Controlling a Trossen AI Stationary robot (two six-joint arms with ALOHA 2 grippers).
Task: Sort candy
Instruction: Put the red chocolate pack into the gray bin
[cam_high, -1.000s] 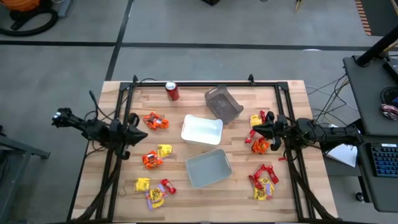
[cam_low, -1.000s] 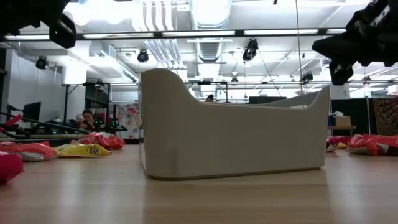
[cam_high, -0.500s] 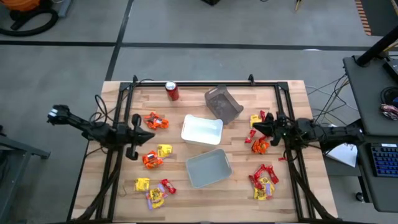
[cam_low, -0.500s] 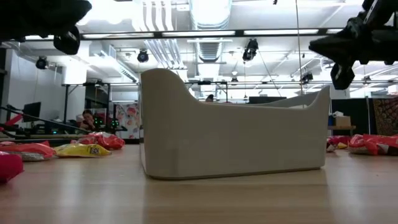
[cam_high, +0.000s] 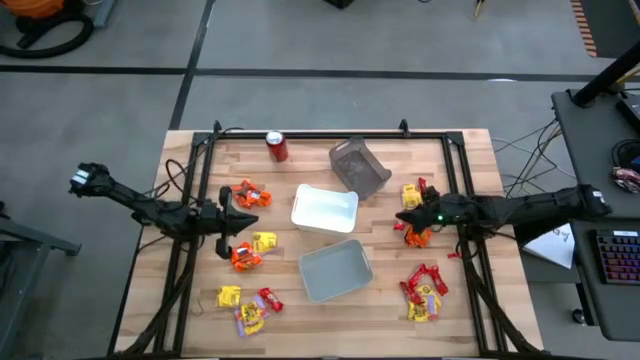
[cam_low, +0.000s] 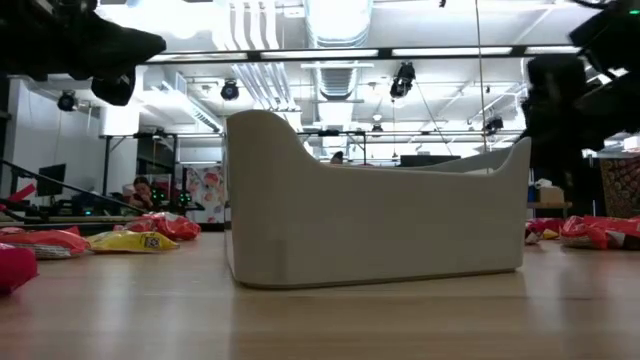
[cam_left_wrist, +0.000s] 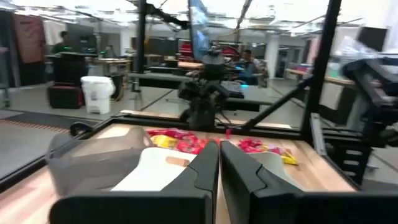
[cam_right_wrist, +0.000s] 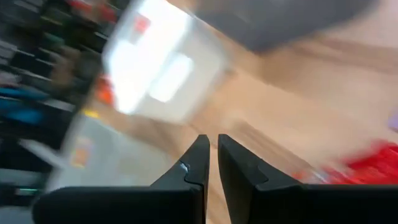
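Observation:
The candy lies in loose heaps on the wooden table (cam_high: 470, 160). An orange heap (cam_high: 250, 194), an orange and yellow one (cam_high: 248, 254) and a mixed one (cam_high: 250, 312) lie on the left. Yellow and red sweets (cam_high: 412, 192), an orange heap (cam_high: 420, 236) and a red and yellow heap (cam_high: 424, 290) lie on the right. My left gripper (cam_high: 240, 220) is shut with nothing in it, between the two upper left heaps. My right gripper (cam_high: 404, 217) is shut and holds nothing, just beside the orange heap on the right. The left wrist view shows closed fingers (cam_left_wrist: 205, 168) and candy (cam_left_wrist: 186, 142) across the table.
A white tray (cam_high: 324, 209) and a grey tray (cam_high: 335, 270) sit mid-table, with a dark basket (cam_high: 358, 166) standing at an angle behind them. A red soda can (cam_high: 277, 147) stands at the back left. The grey tray (cam_low: 380, 215) fills the low view. A person shows far behind.
My left gripper has slid right, toward the table's middle. The right arm has stretched out and come lower, with its gripper edging left by the orange heap.

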